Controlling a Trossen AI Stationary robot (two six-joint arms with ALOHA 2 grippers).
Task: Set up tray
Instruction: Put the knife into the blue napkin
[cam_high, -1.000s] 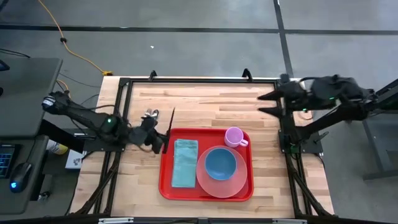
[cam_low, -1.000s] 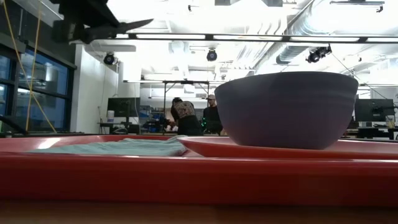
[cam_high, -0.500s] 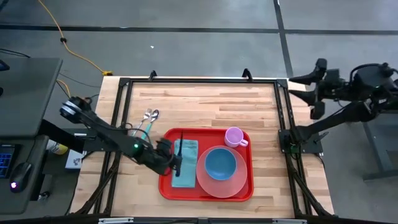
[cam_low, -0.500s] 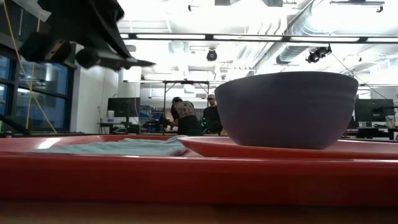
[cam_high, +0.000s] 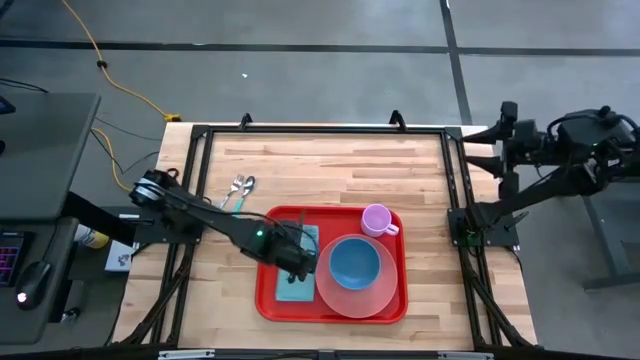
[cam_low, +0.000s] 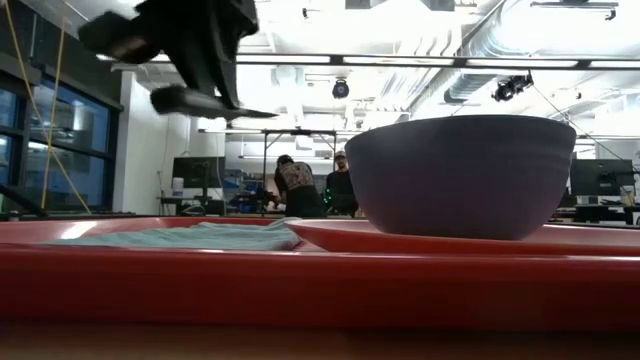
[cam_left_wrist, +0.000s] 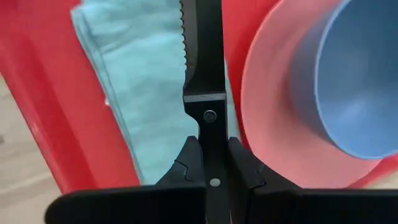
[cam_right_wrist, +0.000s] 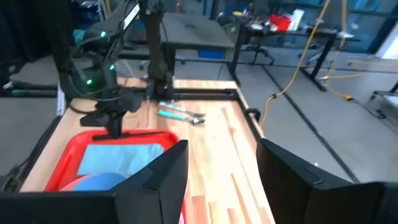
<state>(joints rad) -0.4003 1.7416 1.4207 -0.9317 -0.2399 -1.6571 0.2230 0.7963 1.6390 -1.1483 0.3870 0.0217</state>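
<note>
Left pincer (cam_left_wrist: 208, 163) closed on a knife (cam_left_wrist: 203, 56) for placement.
Blade projects ahead over the napkin (cam_left_wrist: 140, 81) in the tray (cam_left_wrist: 53, 102); right pincer (cam_right_wrist: 221, 162) waits open off the tabletop.

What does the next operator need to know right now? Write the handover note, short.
Left gripper: jaws shut on a black serrated knife, hanging above the teal napkin on the red tray.
Right gripper: jaws open, holding nothing, parked beyond the table's far right corner.
Done: napkin, pink plate with blue bowl on it, and pink cup are on the tray.
Left: set the knife down; the cutlery lying on the wood left of the tray probably goes on too.
</note>
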